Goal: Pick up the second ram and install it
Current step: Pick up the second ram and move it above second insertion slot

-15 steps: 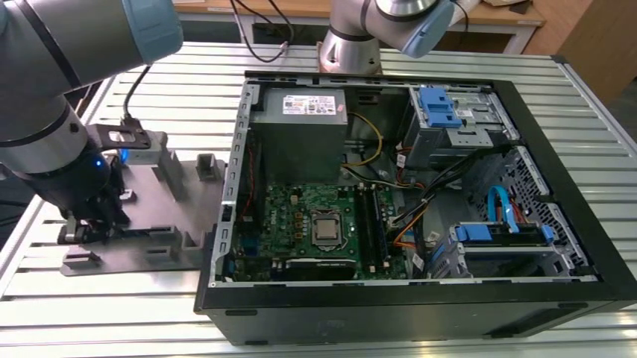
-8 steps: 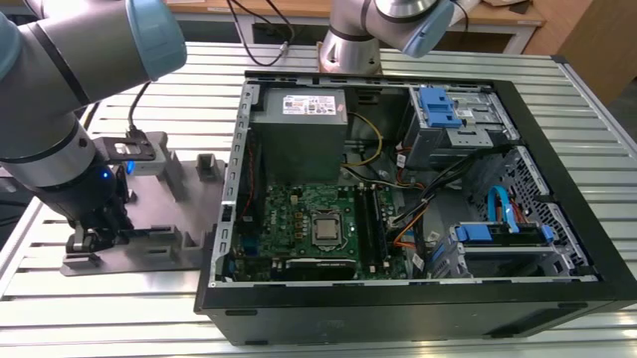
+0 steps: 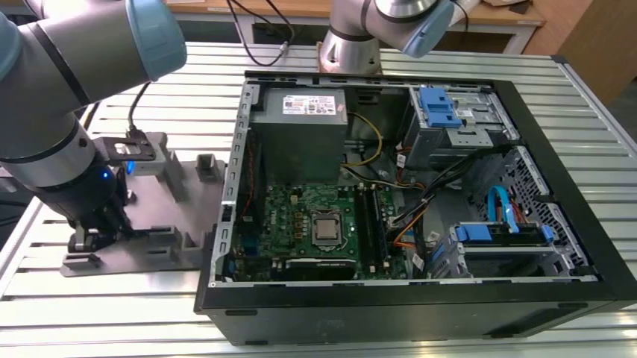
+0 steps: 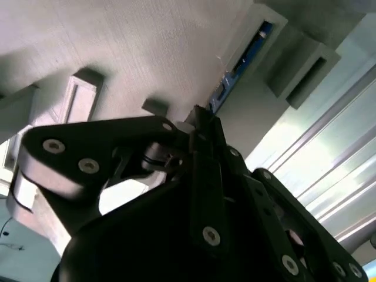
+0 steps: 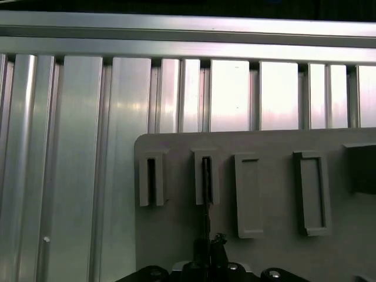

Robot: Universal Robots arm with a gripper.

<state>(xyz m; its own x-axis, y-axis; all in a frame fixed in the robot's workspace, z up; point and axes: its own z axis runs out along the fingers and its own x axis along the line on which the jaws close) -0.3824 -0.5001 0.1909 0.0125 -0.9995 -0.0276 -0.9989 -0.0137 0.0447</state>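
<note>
Clamping second ram (image 5: 206,179), pincer (image 4: 201,117) over grey holder plate.

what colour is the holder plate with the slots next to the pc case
The holder plate is plain grey; best in the first wrist view.

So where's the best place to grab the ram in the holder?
The ram stands on edge in the holder, so probably only its upper long edge is free: come straight down from above and pinch its two flat faces there.
</note>
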